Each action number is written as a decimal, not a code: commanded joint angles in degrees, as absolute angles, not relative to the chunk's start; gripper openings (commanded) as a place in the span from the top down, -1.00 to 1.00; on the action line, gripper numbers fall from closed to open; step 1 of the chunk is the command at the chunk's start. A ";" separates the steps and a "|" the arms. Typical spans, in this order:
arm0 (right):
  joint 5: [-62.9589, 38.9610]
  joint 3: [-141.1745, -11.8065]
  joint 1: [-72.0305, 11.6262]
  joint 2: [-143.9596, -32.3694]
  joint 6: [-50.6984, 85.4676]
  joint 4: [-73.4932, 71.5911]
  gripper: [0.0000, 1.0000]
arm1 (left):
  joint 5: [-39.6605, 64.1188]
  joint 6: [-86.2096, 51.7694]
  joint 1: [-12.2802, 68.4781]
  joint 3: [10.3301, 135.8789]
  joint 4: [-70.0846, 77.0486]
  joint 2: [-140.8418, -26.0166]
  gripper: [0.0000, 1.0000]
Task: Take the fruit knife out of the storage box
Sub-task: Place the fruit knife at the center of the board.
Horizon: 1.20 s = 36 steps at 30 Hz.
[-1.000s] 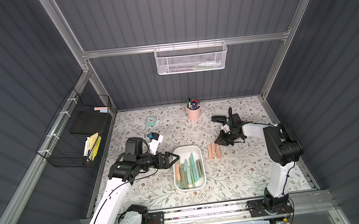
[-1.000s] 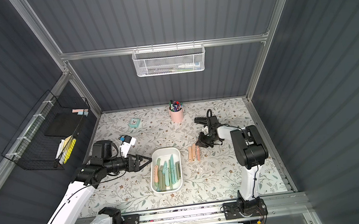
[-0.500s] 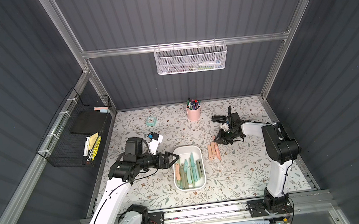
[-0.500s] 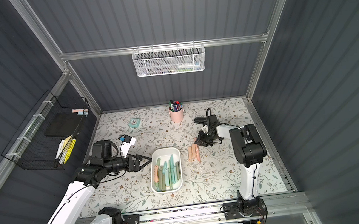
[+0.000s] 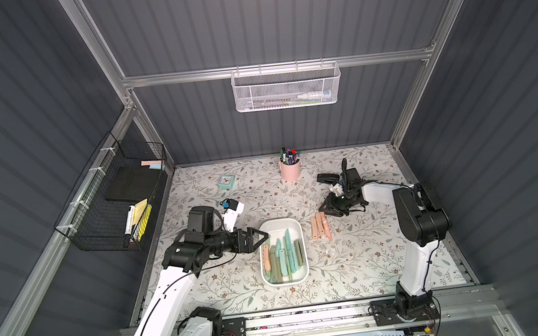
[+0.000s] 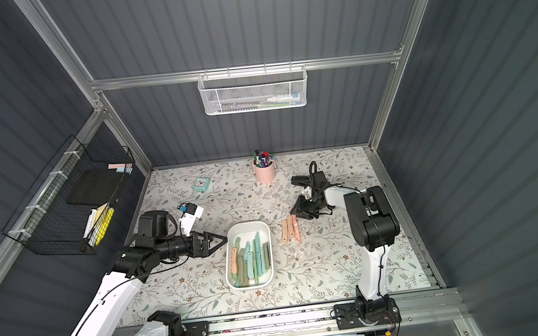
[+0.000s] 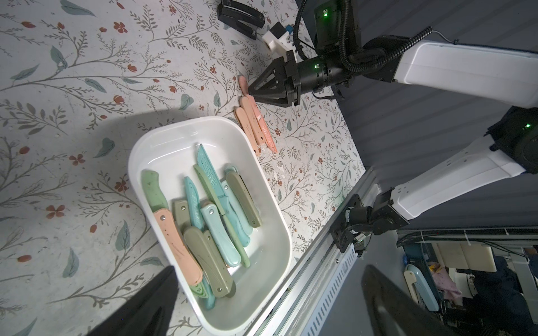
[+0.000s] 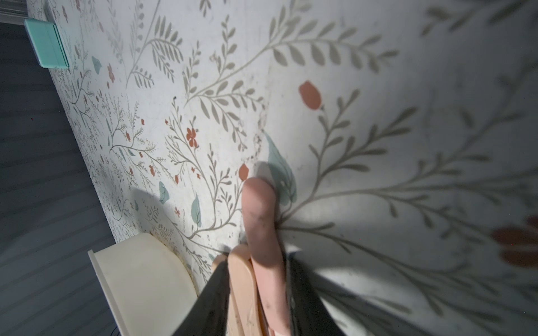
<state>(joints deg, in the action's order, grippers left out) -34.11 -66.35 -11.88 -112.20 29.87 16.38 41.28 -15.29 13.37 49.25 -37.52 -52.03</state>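
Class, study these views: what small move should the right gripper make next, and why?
Probably open the jaws fully and lift straight up. The right gripper straddles the pink knife, which lies on the table beside two peach knives, already outside the storage box. The delivery looks done, and rising clear avoids dragging it.

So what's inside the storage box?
Overlapping fruit knives with green, teal and peach handles lie in the storage box; the lower ones are partly covered.

white rounded plastic storage box (image 7: 174, 139) | teal, olive, peach plastic-handled knives (image 7: 212, 224) | white bench (image 7: 72, 87), grey-green leaf and red flower print
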 commanded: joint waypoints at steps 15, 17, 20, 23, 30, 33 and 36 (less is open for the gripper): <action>-30.31 -65.06 -11.29 -106.07 29.28 20.25 -0.03 | 39.64 -14.72 13.79 49.05 -38.74 -51.33 -0.99; -30.49 -64.48 -11.26 -105.09 29.27 20.30 -0.07 | 39.88 -14.75 13.80 48.98 -38.62 -51.37 -0.99; -30.57 -62.87 -11.36 -102.85 29.45 19.37 -0.16 | 40.32 -14.82 13.80 48.98 -38.67 -51.24 -0.99; -30.70 -61.41 -11.53 -100.30 28.20 18.92 -0.34 | 41.06 -14.90 13.80 48.85 -38.24 -51.07 -0.99; -25.84 -59.46 -12.93 -92.19 25.51 22.03 -0.64 | 42.51 -15.19 13.80 48.56 -37.55 -50.91 -0.99; -22.81 -58.93 -14.76 -87.88 24.78 23.61 -0.78 | 42.46 -15.47 13.87 48.34 -37.44 -50.41 -0.99; -19.73 -59.06 -17.47 -83.79 24.35 25.50 -0.86 | 41.82 -15.47 13.95 48.27 -37.62 -49.80 -0.99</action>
<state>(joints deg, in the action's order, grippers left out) -23.77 -59.53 -15.51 -86.70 25.52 22.44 41.17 -15.44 13.47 49.01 -37.34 -50.96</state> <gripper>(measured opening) 0.923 0.994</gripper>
